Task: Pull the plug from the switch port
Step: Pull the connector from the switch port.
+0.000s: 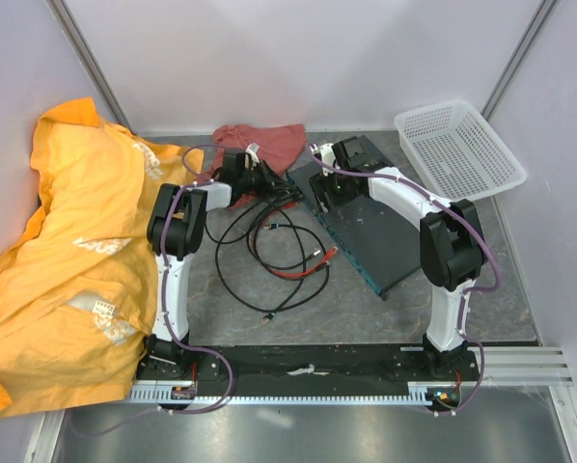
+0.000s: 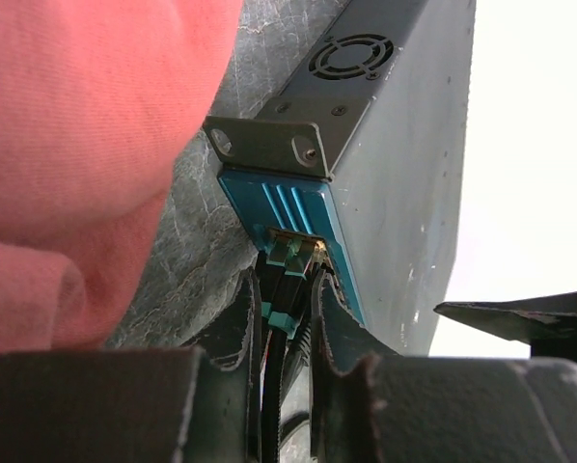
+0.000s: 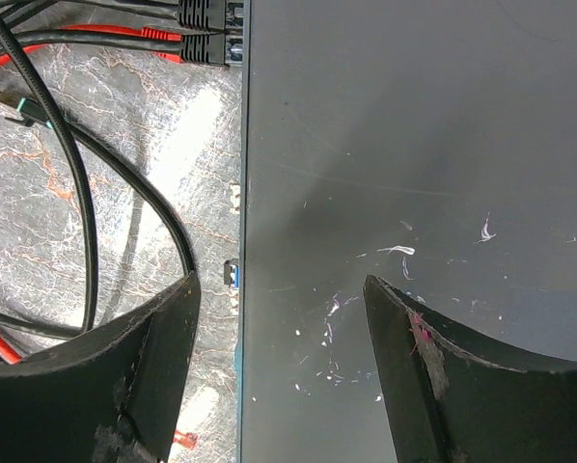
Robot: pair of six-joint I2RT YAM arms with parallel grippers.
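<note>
The switch (image 1: 380, 236) is a flat dark slab with a teal long edge, lying right of centre. In the left wrist view its teal face (image 2: 288, 207) has a black plug with teal clip (image 2: 287, 285) seated in a port. My left gripper (image 2: 287, 304) is shut on this plug, with its cable running down between the fingers. It sits at the switch's far left corner (image 1: 261, 181). My right gripper (image 3: 281, 289) is open over the switch top (image 3: 414, 145), straddling its teal edge; in the top view it is at the far end (image 1: 339, 172). Two more black plugs (image 3: 206, 29) sit in ports.
Loose black and red cables (image 1: 269, 251) lie coiled on the table left of the switch. A red cloth (image 1: 260, 145) lies behind the left gripper and fills the left of its view (image 2: 76, 145). An orange cloth (image 1: 67, 251) covers the left side. A white mesh basket (image 1: 459, 147) stands back right.
</note>
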